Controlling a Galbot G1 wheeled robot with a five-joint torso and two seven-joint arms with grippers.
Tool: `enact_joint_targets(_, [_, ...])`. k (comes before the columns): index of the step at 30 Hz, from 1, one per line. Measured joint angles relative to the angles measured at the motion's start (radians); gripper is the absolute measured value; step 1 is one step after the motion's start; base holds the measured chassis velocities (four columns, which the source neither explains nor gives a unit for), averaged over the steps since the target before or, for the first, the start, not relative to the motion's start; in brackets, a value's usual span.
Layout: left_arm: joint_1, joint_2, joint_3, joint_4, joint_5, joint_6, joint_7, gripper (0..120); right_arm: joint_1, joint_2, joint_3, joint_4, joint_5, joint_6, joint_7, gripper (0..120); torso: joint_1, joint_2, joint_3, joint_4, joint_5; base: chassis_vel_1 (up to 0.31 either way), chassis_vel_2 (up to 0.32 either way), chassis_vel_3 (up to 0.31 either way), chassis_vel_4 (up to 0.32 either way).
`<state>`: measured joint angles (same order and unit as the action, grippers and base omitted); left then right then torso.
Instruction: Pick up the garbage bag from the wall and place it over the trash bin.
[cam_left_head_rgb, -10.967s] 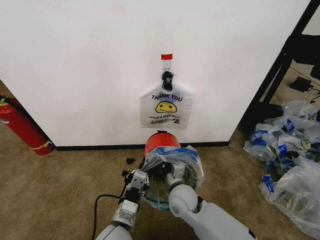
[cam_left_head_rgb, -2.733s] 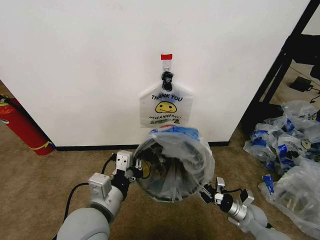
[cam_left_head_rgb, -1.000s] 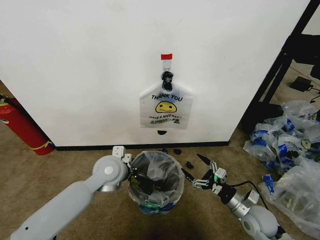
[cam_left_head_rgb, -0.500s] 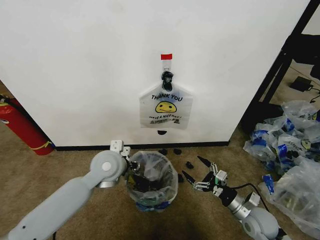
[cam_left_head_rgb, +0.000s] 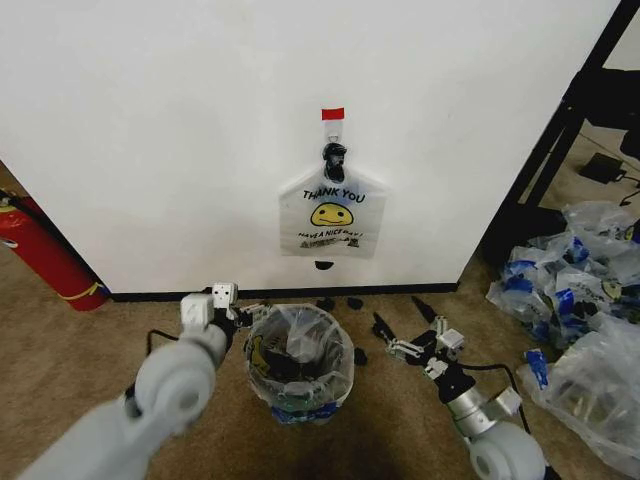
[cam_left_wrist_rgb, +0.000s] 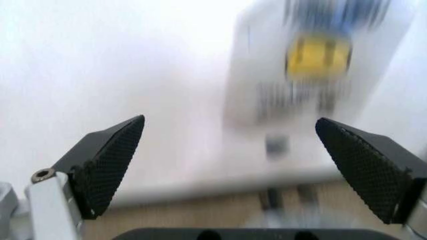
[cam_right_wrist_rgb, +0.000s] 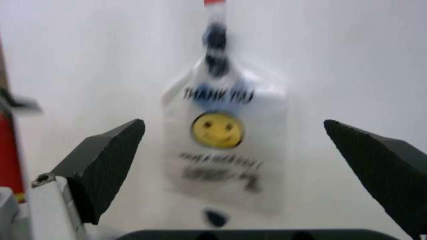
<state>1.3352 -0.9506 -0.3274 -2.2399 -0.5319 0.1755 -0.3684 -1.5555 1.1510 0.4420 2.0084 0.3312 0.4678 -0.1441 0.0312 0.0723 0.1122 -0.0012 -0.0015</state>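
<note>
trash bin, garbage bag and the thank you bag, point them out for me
trash bin (cam_left_head_rgb: 297, 413): head view, plastic-wrapped lower outside wall.
garbage bag (cam_left_head_rgb: 330, 345): head view, clear plastic over the rim.
thank you bag (cam_left_head_rgb: 333, 213): head view, yellow smiley.

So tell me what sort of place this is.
Probably an indoor test or lab room rather than a home: plain white wall over worn carpet, a fire extinguisher leaning against it, and a heap of spare plastic bags beside a black rack.

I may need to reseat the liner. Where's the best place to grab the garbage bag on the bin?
Probably the folded-over edge of the garbage bag at the trash bin rim, pinched from the outside on the open floor side; there the film drapes loosely over the lip and the wall doesn't crowd the approach.
</note>
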Motion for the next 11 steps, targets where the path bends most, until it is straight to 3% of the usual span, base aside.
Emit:
enact_joint_targets(2, [0.062, -0.086, -0.074, -0.005, 0.103, -0.110, 0.107, 100, -0.029, 0.039, 0.039, 0.049, -0.085, -0.001, 0.035, 100, 0.000, 0.000, 0.000, 0.0000, -0.0008, 0.000, 0.000, 0.000, 0.000])
enact_joint_targets(4, [0.096, -0.166, -0.126, -0.027, 0.158, -0.157, 0.185, 100, -0.072, 0.073, 0.055, 0.112, -0.121, -0.042, 0.074, 100, 0.000, 0.000, 0.000, 0.0000, -0.0002, 0.000, 0.000, 0.000, 0.000])
enact_joint_targets(8, [0.121, -0.292, -0.208, -0.065, 0.265, -0.193, 0.287, 100, -0.192, 0.123, 0.054, 0.214, -0.238, -0.107, 0.170, 100, 0.000, 0.000, 0.000, -0.0008, -0.0004, 0.000, 0.000, 0.000, 0.000])
enact_joint_targets(11, [0.142, -0.329, -0.227, -0.087, 0.287, -0.191, 0.307, 100, -0.241, 0.139, 0.039, 0.248, -0.277, -0.122, 0.223, 100, 0.000, 0.000, 0.000, -0.0008, -0.0002, 0.000, 0.000, 0.000, 0.000])
